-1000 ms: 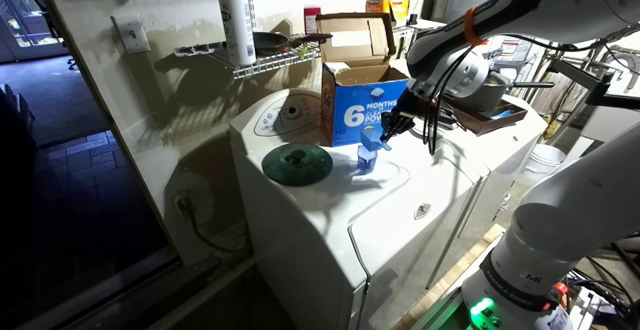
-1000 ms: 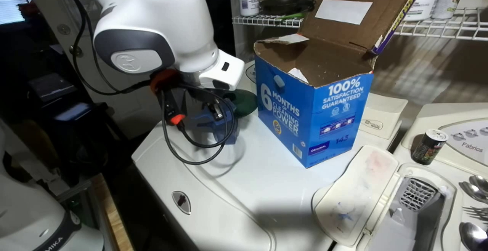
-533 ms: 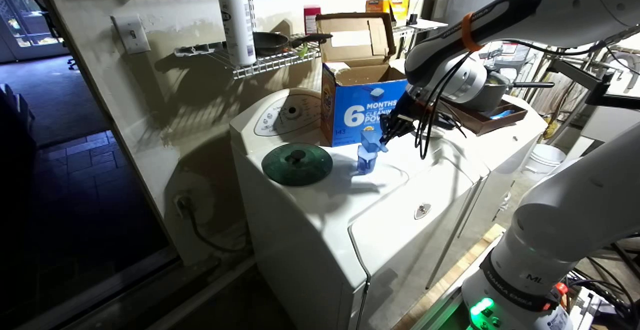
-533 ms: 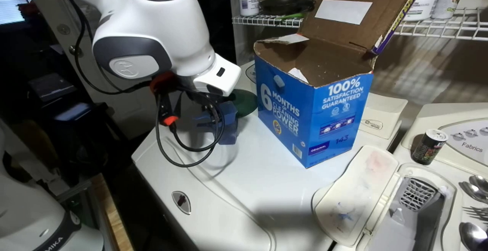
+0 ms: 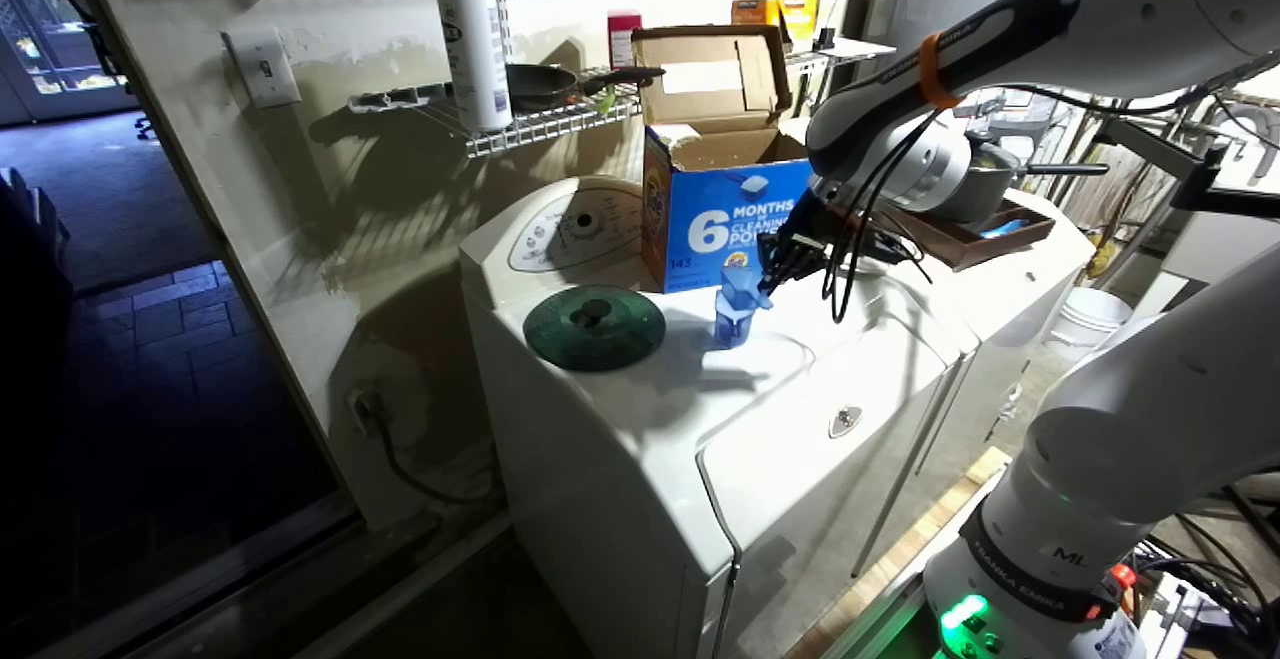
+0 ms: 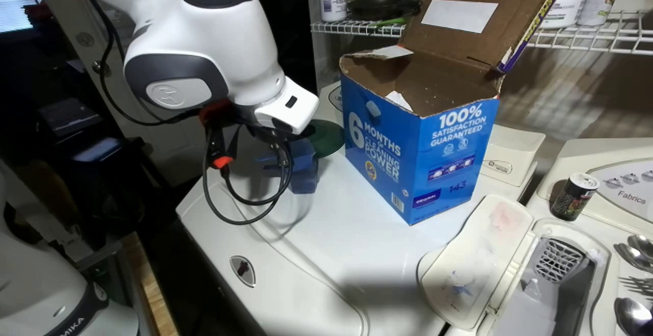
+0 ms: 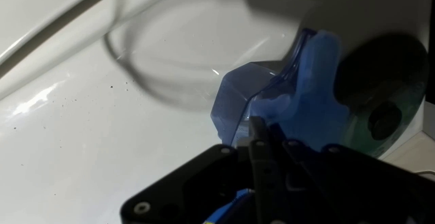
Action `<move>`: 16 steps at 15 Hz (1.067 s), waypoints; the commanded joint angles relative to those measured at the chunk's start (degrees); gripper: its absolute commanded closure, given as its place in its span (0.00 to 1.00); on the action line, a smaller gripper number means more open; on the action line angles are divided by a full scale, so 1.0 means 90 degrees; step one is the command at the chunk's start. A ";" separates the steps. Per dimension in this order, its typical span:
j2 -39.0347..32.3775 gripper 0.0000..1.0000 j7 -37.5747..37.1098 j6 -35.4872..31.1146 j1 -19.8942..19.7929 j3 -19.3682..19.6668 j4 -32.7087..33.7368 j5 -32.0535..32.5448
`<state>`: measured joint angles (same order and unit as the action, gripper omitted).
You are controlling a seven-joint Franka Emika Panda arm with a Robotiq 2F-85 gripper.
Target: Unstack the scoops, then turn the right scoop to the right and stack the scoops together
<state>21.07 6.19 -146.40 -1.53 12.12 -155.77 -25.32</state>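
While black two-fingered claw (image 7: 267, 126) grips upper translucent blue plastic cup-shaped scoop (image 7: 312, 120) at its tips, matching lower scoop (image 5: 732, 329) stands just beneath (whether scoops touch, cannot tell) on white appliance top (image 6: 347, 239).

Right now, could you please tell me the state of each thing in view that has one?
Lower scoop: upright on the white machine.
Upper scoop: gripped, over the lower one; nesting unclear.
Gripper: shut on the upper scoop.
Cardboard box: top open.
Green lid: lying flat.
Cream container: lid open.
White bottle: upright.
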 commanded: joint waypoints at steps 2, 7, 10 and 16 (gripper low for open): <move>-0.0150 0.99 -0.0191 -0.0188 0.0096 -0.0061 0.0030 -0.0210; -0.0246 0.99 -0.0430 -0.0232 0.0064 -0.0103 0.0023 -0.0196; -0.0300 0.99 -0.0541 -0.0251 0.0047 -0.0107 0.0050 -0.0189; -0.0467 0.99 -0.0737 -0.0305 0.0032 -0.0094 0.0162 -0.0180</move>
<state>19.05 0.83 -148.22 -1.27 11.94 -155.68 -25.37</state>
